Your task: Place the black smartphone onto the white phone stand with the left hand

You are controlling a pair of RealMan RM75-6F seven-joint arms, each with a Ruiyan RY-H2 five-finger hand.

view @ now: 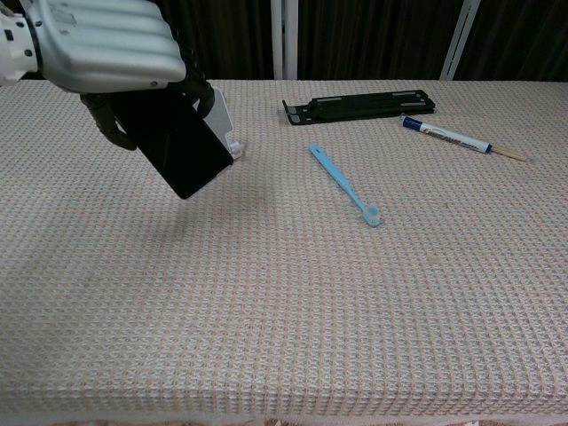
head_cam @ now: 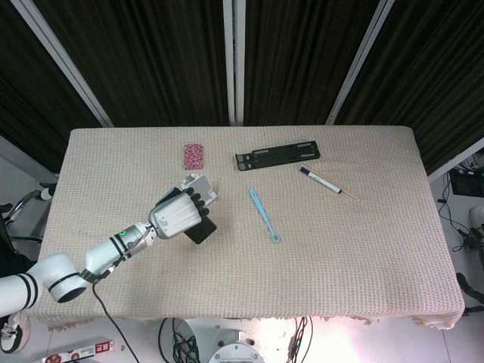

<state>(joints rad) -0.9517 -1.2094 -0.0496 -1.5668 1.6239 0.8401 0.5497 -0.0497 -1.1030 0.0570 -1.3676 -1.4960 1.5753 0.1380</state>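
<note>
My left hand [head_cam: 178, 215] [view: 111, 43] grips the black smartphone [view: 177, 146] [head_cam: 201, 229] and holds it tilted in the air, above the tablecloth. The white phone stand [head_cam: 200, 185] [view: 224, 117] stands just behind the hand, partly hidden by the phone and fingers in the chest view. The phone's lower end hangs in front of the stand, close to it; I cannot tell whether they touch. My right hand shows in neither view.
A blue spoon [head_cam: 265, 215] [view: 346, 185] lies right of the stand. Further back lie a black folded holder [head_cam: 277, 156] [view: 359, 105], a marker pen [head_cam: 327, 182] [view: 457, 138] and a pink patterned card [head_cam: 194, 156]. The beige cloth-covered table [head_cam: 340, 257] spreads around them.
</note>
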